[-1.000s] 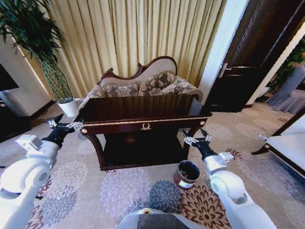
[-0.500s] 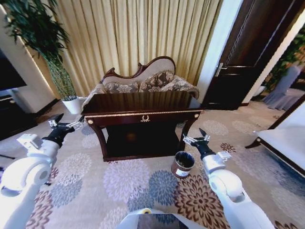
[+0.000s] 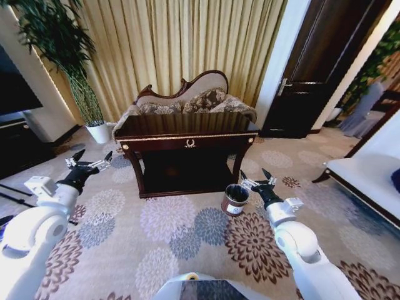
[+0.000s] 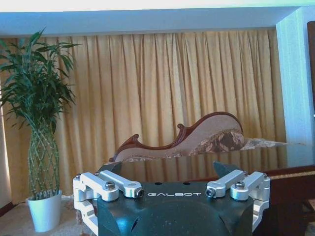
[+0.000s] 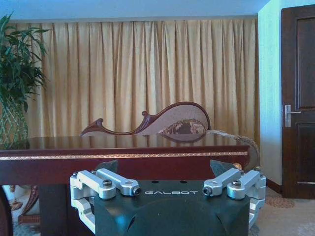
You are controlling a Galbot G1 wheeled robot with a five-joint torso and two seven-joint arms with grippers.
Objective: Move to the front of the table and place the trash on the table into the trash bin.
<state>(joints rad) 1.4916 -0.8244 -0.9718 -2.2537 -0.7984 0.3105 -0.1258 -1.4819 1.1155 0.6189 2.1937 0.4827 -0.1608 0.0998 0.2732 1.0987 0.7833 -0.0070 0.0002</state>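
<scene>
The dark glossy table (image 3: 187,134) with gold trim stands ahead across the floral carpet, seen from its front. Its top (image 5: 123,143) reflects the curtains, and no trash is in view on it. The small round brown trash bin (image 3: 235,199) sits on the floor by the table's front right leg. My left gripper (image 3: 90,159) hangs open in the air, left of the table's left end. My right gripper (image 3: 257,178) is open too, just right of the bin and slightly above it. Both wrist views look over open, empty fingers (image 4: 165,169) (image 5: 165,167) toward the table.
A carved sofa (image 3: 187,100) stands behind the table before gold curtains. A potted plant (image 3: 99,131) is at the back left and a dark cabinet (image 3: 19,144) at the left. A dark door (image 3: 312,81) and a white seat (image 3: 369,181) are on the right. Open carpet (image 3: 181,231) lies between me and the table.
The whole picture has shifted: the camera has moved, so table and bin look smaller and farther, with more carpet in front. Both grippers hold the same open pose.
</scene>
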